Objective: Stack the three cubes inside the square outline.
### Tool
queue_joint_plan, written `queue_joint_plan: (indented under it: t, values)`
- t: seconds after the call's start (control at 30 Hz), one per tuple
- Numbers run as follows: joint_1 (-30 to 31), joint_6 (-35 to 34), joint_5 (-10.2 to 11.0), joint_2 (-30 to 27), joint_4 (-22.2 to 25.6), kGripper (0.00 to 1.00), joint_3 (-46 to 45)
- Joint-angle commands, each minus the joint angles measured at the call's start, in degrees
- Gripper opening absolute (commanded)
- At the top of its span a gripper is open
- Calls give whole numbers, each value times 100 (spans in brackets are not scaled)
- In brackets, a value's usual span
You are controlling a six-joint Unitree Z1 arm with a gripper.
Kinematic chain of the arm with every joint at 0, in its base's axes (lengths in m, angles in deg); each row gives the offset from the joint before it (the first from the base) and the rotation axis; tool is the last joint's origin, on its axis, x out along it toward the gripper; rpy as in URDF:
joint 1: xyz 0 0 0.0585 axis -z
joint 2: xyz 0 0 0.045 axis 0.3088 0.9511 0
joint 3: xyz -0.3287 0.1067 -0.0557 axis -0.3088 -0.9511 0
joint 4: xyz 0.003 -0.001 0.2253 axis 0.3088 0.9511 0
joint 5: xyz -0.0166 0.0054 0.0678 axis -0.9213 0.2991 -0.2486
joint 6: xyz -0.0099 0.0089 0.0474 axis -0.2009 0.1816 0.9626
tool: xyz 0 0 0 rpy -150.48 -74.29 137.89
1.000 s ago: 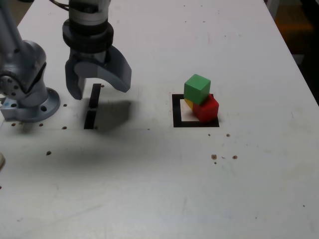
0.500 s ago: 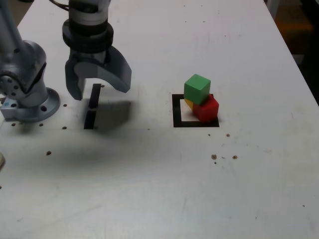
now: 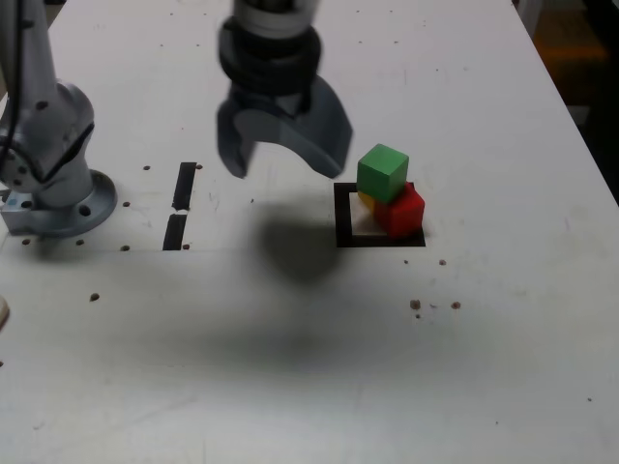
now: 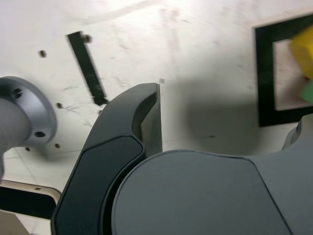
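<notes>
Two black tape strips (image 3: 180, 208) lie on the table (image 3: 290, 387).

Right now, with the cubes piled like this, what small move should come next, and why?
I would probably carry the open gripper a little farther toward the exterior view's right and pause short of the pile. The gripper holds nothing and is not yet over the square outline, where the green cube sits high beside the red cube.
</notes>
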Motion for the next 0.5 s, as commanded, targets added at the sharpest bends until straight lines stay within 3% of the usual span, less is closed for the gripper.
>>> queue_joint_plan:
  t: [0.0,0.3,0.47]
  values:
    - [115,66,-30,228,83,100,1114]
    - [522,125,-243,906,462,100,2426]
    - [668,152,-257,1305,775,100,3132]
